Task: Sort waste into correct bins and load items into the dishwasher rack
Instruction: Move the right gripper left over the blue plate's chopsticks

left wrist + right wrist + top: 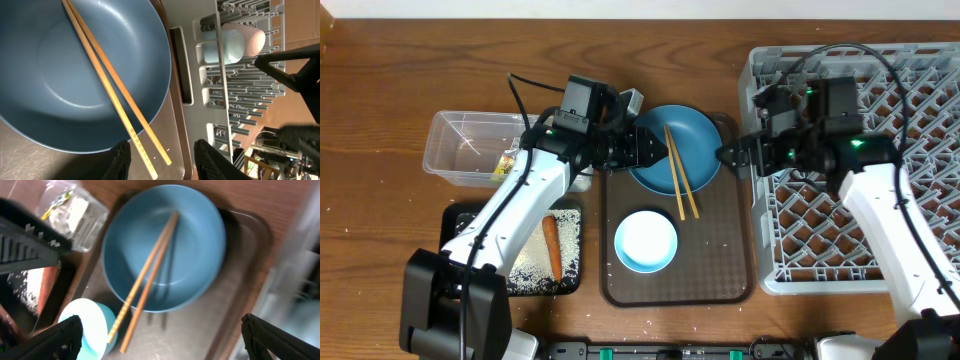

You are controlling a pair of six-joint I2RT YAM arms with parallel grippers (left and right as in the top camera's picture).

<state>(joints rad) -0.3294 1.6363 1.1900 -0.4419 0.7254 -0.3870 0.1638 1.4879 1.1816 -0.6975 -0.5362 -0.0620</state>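
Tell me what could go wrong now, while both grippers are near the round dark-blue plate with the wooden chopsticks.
1. The pair of thin wooden chopsticks lies loose across the round dark-blue plate, with ends past its rim; tilting the plate may let them slide off.
2. The partly open left gripper and open right gripper flank this plate closely, so they might collide.

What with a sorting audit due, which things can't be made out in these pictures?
Overhead, the left arm covers one end of the clear tub; the right wrist view blurs its contents.
Overhead, the right arm hides the cups in the dishwasher rack, whose right side the frame cuts off.
Overhead, the left arm crosses the black tray; its rice grains are too small to count.
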